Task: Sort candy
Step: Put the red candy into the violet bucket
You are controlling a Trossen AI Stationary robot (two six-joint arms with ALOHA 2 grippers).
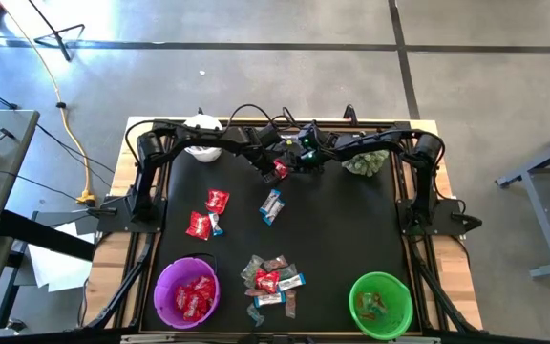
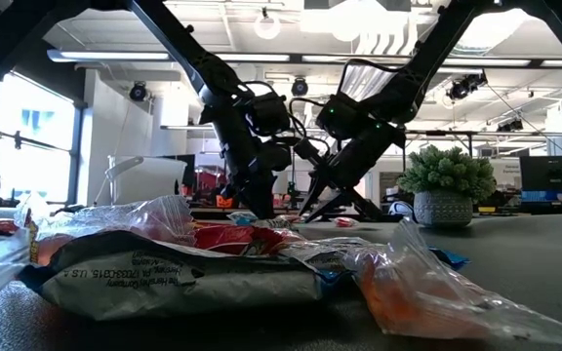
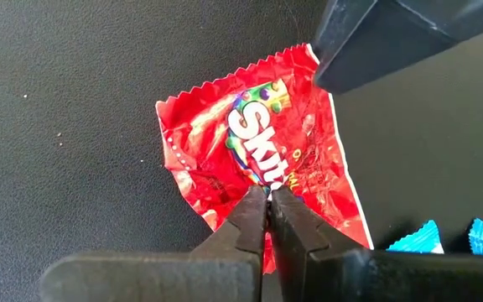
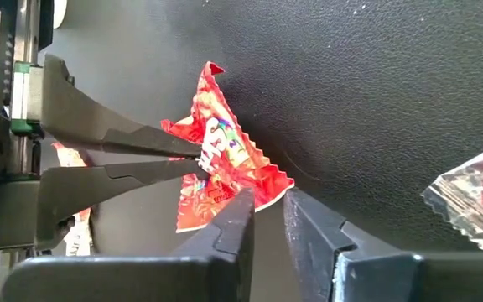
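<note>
Near the upper middle of the high view, both arms meet over the dark counter (image 1: 332, 229), and between them is one shiny red packet (image 1: 280, 170) of candy. The left end effector (image 3: 267, 195) has its two fingers pressed together on the lower edge of that red packet, pinching the wrapper so no gap shows between the tips. The right end effector (image 4: 268, 198) sits just beside the same packet from the other side; its fingers stand slightly parted, with a narrow slot between them, and one corner of the wrapper lies at that slot, though whether the pads actually press on it cannot be told. In the right wrist view the left arm's fingers show as two long dark prongs clamped on the packet's far edge. The rest of the candy lies lower in the high view: two red packets (image 1: 208, 214) left of centre, two blue-and-white mini bars (image 1: 271, 205) near the middle, and a mixed heap (image 1: 270, 284) at the lower centre. A purple bowl (image 1: 165, 287) at the lower left holds red packets, and a green bowl (image 1: 394, 287) at the lower right holds a few pieces. A spiky green plant (image 1: 365, 162) stands at the upper right and a white object (image 1: 201, 129) at the upper left.
</note>
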